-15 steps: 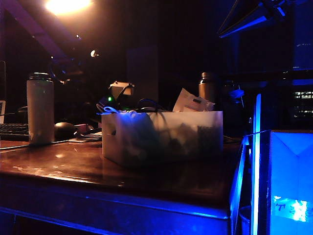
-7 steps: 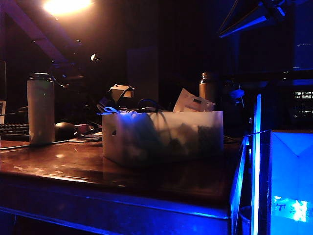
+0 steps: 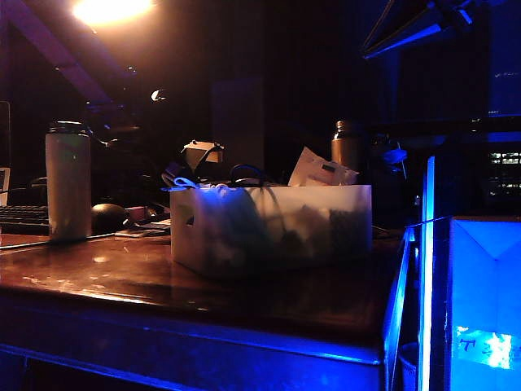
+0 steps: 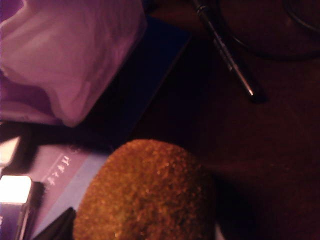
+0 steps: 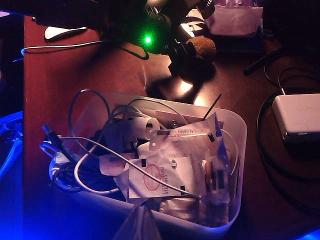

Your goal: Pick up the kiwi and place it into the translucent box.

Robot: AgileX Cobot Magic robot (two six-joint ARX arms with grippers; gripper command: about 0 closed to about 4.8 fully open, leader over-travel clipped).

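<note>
Here, exterior view: the rectangular frosted white plastic box (image 3: pixel 270 228) stands at frame centre on the glossy dark wooden table (image 3: pixel 106 273), cables and a paper packet poking above its rim. A tall pale cylindrical tumbler with a dark lid (image 3: pixel 67 181) stands at left, a dark rounded computer mouse (image 3: pixel 108 217) just beside it. A bronze metal bottle (image 3: pixel 346 145) shows behind the box, and a blue-lit box (image 3: pixel 480 293) fills the lower right. Behind the frosted box, part of the left arm is dimly visible; its gripper cannot be made out there.

Left wrist view: the small fuzzy brown egg-shaped kiwi (image 4: pixel 145 192) fills the lower centre, close under the camera. A crumpled pale plastic bag (image 4: pixel 65 55) lies at upper left, a dark pen (image 4: pixel 225 50) at upper right. The fingers are not distinguishable.

Right wrist view: the box sits at lower centre, crammed with cables and packets. The left gripper (image 5: pixel 192 45) is at upper centre beside a green light, its jaws set around the kiwi, which sits by the table just beyond the box rim. A white power adapter (image 5: pixel 298 116) lies at right. The right gripper's claw is closed and empty.
</note>
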